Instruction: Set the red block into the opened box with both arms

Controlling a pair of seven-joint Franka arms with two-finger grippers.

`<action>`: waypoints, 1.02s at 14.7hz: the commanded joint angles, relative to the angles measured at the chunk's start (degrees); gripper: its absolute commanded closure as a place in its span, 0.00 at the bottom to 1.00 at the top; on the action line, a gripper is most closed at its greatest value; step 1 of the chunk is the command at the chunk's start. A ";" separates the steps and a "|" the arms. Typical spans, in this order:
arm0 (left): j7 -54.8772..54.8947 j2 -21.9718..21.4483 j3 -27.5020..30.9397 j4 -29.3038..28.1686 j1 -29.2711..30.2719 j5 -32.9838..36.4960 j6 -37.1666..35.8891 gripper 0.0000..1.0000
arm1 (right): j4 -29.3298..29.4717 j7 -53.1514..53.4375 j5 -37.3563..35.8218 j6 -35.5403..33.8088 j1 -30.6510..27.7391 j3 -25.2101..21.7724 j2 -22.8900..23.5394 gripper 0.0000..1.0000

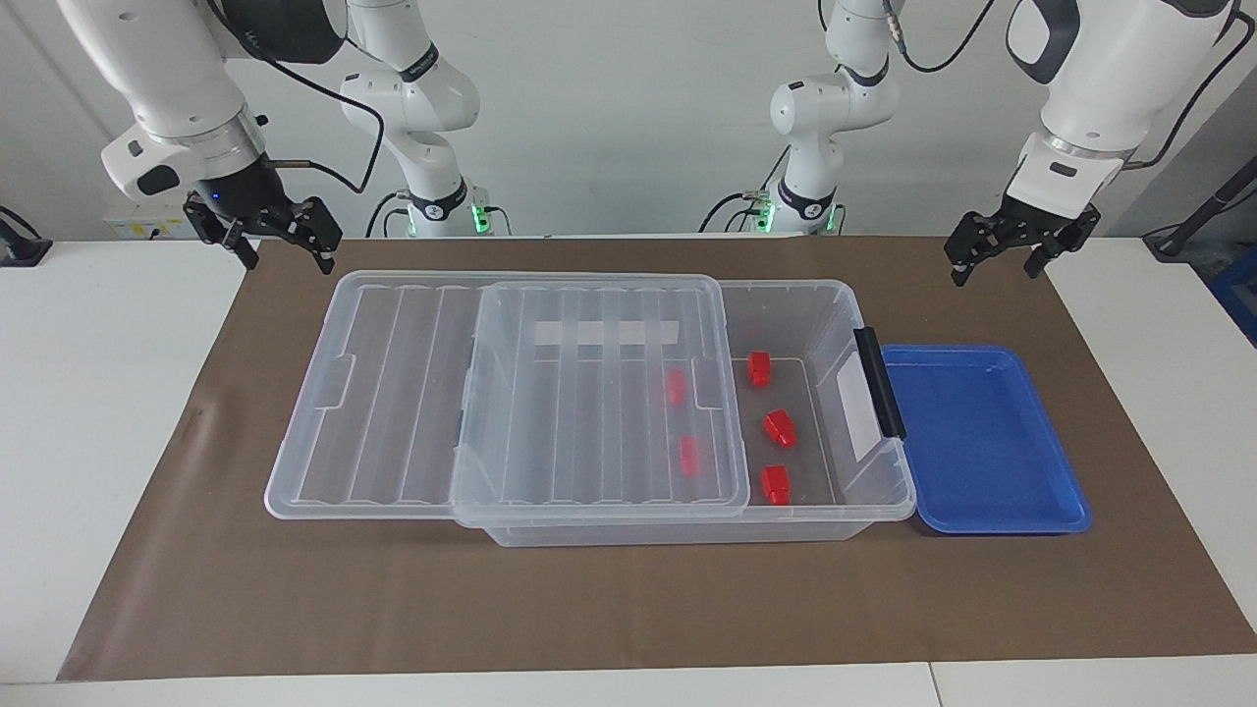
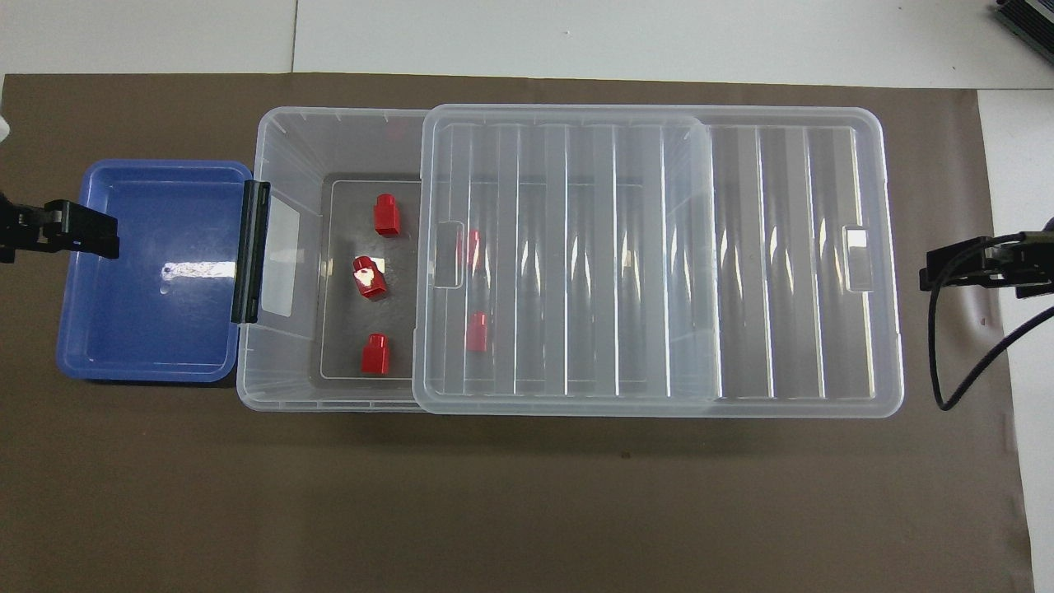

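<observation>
The clear box (image 1: 687, 533) (image 2: 280, 387) lies along the middle of the mat. Its ribbed lid (image 1: 393, 393) (image 2: 782, 263) is slid toward the right arm's end, leaving the left arm's end uncovered. Three red blocks (image 1: 781, 428) (image 2: 369, 276) lie on the uncovered floor of the box. Two more (image 1: 689, 456) (image 2: 476, 332) show through the lid. My left gripper (image 1: 994, 270) (image 2: 74, 231) hangs open and empty over the blue tray's outer end. My right gripper (image 1: 288, 260) (image 2: 972, 268) waits open and empty in the air off the lid's end.
An empty blue tray (image 1: 982, 442) (image 2: 148, 272) sits against the box's black end clip (image 1: 879, 383). A brown mat (image 1: 628, 609) covers the table under everything. A black cable (image 2: 980, 362) loops down from the right gripper.
</observation>
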 commanded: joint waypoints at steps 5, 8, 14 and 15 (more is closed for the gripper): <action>0.25 -1.16 0.35 -1.16 0.08 -0.68 1.02 0.00 | 0.10 -1.89 1.11 0.31 -1.52 -0.43 -0.41 0.00; 0.25 -1.16 0.44 -1.16 0.17 -0.68 1.02 0.00 | -2.88 -7.67 1.02 4.70 -4.58 -0.61 -0.85 1.00; 0.34 -1.16 0.35 -1.16 0.08 -0.68 1.28 0.00 | -10.19 -21.32 1.11 21.31 -10.14 -0.61 3.97 1.00; 0.34 -1.16 0.35 -1.16 0.00 -0.68 1.28 0.00 | -10.19 -21.32 1.20 23.06 -10.05 -0.52 5.38 1.00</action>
